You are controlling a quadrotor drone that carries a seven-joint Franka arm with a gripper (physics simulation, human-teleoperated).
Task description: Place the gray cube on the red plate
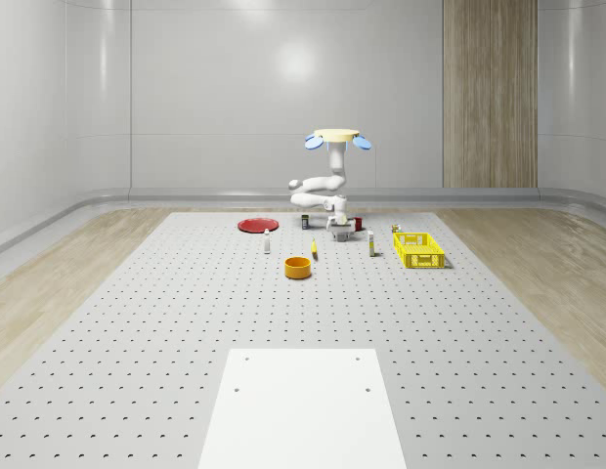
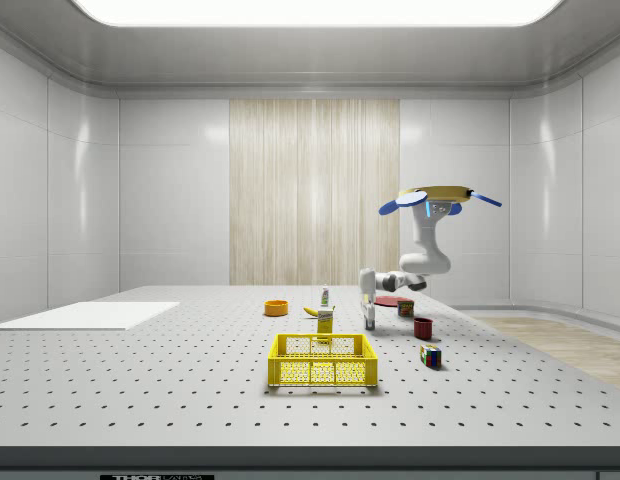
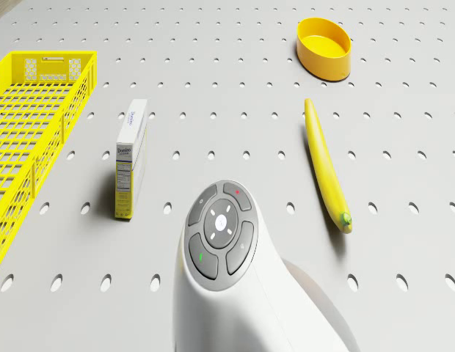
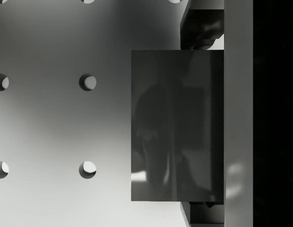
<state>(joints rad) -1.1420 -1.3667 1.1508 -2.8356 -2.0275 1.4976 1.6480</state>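
Note:
The gray cube (image 4: pixel 177 125) lies on the perforated table, seen from straight above in the wrist view. My gripper (image 4: pixel 203 125) is shut on it, one finger (image 4: pixel 203 28) flush against each of two opposite faces. The drone (image 1: pixel 337 137) hovers over the far middle of the table. Its arm bends down so that the gripper (image 1: pixel 339 229) sits at table height. The red plate (image 1: pixel 256 225) lies flat to the whole-scene view's left of the gripper, a short way off. In the side view the gripper (image 2: pixel 369 318) hangs low in front of the plate (image 2: pixel 390 300).
A yellow basket (image 1: pixel 418 249), an orange bowl (image 1: pixel 298 267) and a banana (image 1: pixel 314 249) lie nearer the camera than the gripper. A sugar box (image 3: pixel 130 158) stands beside the basket (image 3: pixel 29 125). A red mug (image 2: pixel 423 327) and a colourful cube (image 2: pixel 430 355) sit close by.

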